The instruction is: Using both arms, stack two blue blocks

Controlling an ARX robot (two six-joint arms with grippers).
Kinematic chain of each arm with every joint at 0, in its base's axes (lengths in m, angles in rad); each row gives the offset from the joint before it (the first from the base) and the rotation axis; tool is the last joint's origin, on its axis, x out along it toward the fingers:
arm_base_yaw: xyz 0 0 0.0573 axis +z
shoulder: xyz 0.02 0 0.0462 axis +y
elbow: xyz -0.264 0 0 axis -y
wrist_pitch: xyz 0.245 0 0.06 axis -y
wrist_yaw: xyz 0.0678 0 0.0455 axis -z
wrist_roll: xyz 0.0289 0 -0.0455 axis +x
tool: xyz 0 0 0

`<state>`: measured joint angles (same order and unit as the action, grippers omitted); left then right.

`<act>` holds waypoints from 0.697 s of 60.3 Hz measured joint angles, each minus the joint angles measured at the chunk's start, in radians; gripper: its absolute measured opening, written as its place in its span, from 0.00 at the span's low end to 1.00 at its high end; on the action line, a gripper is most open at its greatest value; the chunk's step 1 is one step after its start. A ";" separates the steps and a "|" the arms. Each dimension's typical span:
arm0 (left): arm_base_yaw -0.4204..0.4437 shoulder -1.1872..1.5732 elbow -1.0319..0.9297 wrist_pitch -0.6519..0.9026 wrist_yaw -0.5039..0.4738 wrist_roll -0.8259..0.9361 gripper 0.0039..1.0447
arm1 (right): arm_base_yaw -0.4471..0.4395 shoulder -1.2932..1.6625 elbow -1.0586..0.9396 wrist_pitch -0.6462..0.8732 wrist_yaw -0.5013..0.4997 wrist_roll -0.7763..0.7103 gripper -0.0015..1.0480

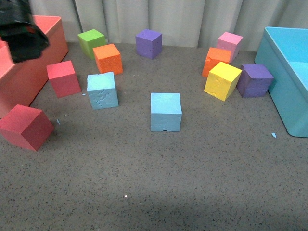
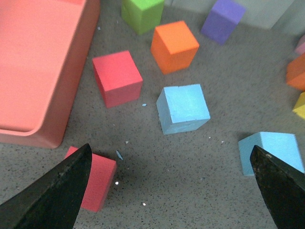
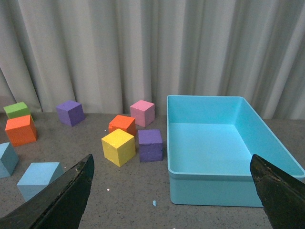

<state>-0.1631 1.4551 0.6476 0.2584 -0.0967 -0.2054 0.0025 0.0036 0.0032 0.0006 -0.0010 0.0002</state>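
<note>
Two light blue blocks rest apart on the grey table. The one with a cracked face [image 1: 102,90] sits left of centre, and the smoother one with a small dark notch [image 1: 166,111] sits in the middle. My left arm [image 1: 21,31] hangs at the far left over the coral bin. In the left wrist view my left gripper [image 2: 170,157] is open and empty, above the table, with the cracked block [image 2: 183,109] just ahead and the smoother block [image 2: 271,151] by one finger. My right gripper [image 3: 171,160] is open and empty, facing the turquoise bin, with both blue blocks [image 3: 38,175] [image 3: 5,160] off to one side.
A coral bin [image 1: 45,53] stands at the left and a turquoise bin [image 1: 284,62] at the right. Two red cubes [image 1: 63,78] [image 1: 25,126] lie near the coral bin. Green [image 1: 91,42], orange [image 1: 108,58] and purple [image 1: 148,43] cubes stand behind; yellow [image 1: 222,80], purple [image 1: 254,80], orange and pink cubes cluster right.
</note>
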 joint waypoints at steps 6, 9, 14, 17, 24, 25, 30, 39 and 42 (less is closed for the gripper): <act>-0.019 0.185 0.172 -0.122 -0.023 -0.054 0.94 | 0.000 0.000 0.000 0.000 0.000 0.000 0.91; -0.026 0.249 0.244 -0.175 -0.024 -0.087 0.94 | 0.000 0.000 0.000 0.000 0.000 0.000 0.91; -0.046 0.373 0.393 -0.278 -0.029 -0.149 0.94 | 0.000 0.000 0.000 0.000 0.000 0.000 0.91; -0.056 0.419 0.448 -0.307 -0.039 -0.167 0.94 | 0.000 0.000 0.000 0.000 0.000 0.000 0.91; -0.076 0.515 0.566 -0.395 -0.036 -0.218 0.94 | 0.000 0.000 0.000 0.000 0.000 0.000 0.91; -0.079 0.531 0.584 -0.410 -0.034 -0.228 0.94 | 0.000 0.000 0.000 0.000 0.000 0.000 0.91; -0.091 0.585 0.636 -0.425 -0.028 -0.253 0.94 | 0.000 0.000 0.000 0.000 0.000 0.000 0.91; -0.108 0.669 0.723 -0.491 -0.035 -0.265 0.94 | 0.000 0.000 0.000 0.000 0.000 0.000 0.91; -0.112 0.693 0.745 -0.494 -0.045 -0.270 0.94 | 0.000 0.000 0.000 0.000 0.000 0.000 0.91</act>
<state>-0.2752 2.1483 1.3922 -0.2352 -0.1421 -0.4755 0.0025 0.0036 0.0032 0.0006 -0.0010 -0.0002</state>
